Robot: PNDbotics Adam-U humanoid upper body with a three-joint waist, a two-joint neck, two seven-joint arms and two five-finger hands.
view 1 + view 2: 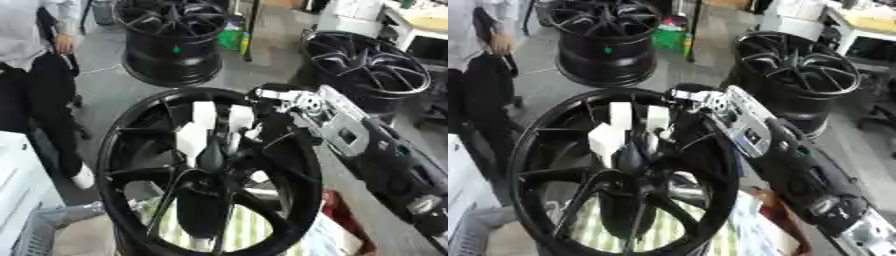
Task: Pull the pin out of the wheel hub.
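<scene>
Fingertips of the right hand (219,131), dark and reaching in from the frame's right, curl by the rightmost white-headed peg, near the dark pin (211,155) at the centre of the upright wheel hub (118,150), seemingly placed to draw it straight out.

wheel hub (210,175) front, two wheels (172,40) behind

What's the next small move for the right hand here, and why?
Probably a short, straight pull back along the pin's axis. The right hand reaches in from the right, its dark fingers by the rightmost white-headed peg in the wheel hub, near a dark rounded piece that may be the pin. The grip itself is hidden, so keep it small.
</scene>
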